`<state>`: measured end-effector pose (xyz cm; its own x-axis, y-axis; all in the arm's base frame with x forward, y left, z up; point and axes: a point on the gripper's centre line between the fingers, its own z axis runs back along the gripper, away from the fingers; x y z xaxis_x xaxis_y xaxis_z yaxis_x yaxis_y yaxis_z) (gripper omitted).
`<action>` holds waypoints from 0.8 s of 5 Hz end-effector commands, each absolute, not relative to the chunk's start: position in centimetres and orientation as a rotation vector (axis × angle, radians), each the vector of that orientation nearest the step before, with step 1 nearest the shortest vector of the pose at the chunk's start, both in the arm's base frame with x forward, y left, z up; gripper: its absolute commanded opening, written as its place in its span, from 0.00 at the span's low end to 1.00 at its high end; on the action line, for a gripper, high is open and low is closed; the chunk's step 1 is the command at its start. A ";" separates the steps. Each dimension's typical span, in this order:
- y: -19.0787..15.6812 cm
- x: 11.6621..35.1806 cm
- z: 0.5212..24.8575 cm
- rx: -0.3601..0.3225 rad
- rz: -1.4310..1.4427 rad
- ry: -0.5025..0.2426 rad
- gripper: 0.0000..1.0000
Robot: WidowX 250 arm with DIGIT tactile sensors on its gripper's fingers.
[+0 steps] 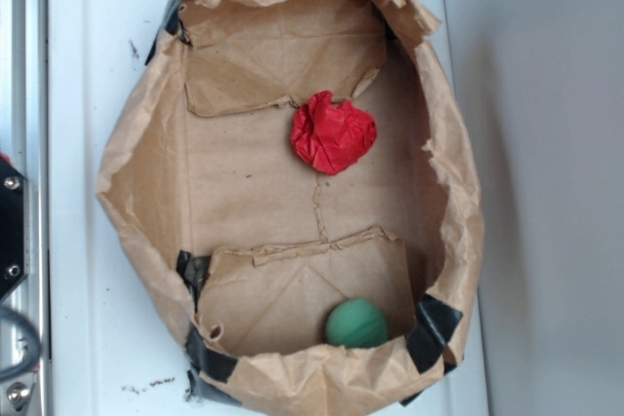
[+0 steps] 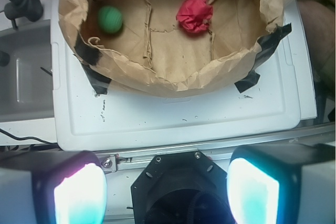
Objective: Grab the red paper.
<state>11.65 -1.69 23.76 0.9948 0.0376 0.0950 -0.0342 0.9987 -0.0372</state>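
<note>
Although no arm appears in the exterior view, the scene is plain: a brown paper bag point(image 1: 292, 202), cut low and taped at its corners with black tape point(image 1: 434, 330), sits open on a white tray point(image 1: 88, 94). The red paper point(image 1: 332, 132) lies on the bag's floor, right of centre and toward the far end, just beside a folded flap. A green ball point(image 1: 356, 324) rests at the near end, well apart from it.

From the wrist view, the gripper point(image 2: 168, 190) hangs outside the bag, over the tray's near edge, with its two pads point(image 2: 79, 192) spread wide and nothing between them. The red paper point(image 2: 195, 13) shows beyond the near wall of the bag point(image 2: 173, 80), slightly right of centre; the green ball point(image 2: 109, 19) sits to its left.

Judgement on handling: the wad looks very light, soft and springy, not fragile. It should crush under pressure and may skid on the paper floor. Best hold appears to be across its bulging middle, fingers straddling it from above, clear of the flap and the bag's walls.
</note>
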 end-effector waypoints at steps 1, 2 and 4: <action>-1.7 11.7 23.8 -0.036 0.036 -0.096 1.00; 0.1 16.6 22.1 0.007 0.042 -0.122 1.00; 3.2 26.8 18.7 -0.019 -0.016 -0.169 1.00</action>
<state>26.25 2.70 16.94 0.9931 -0.0371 0.1112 0.0400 0.9989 -0.0234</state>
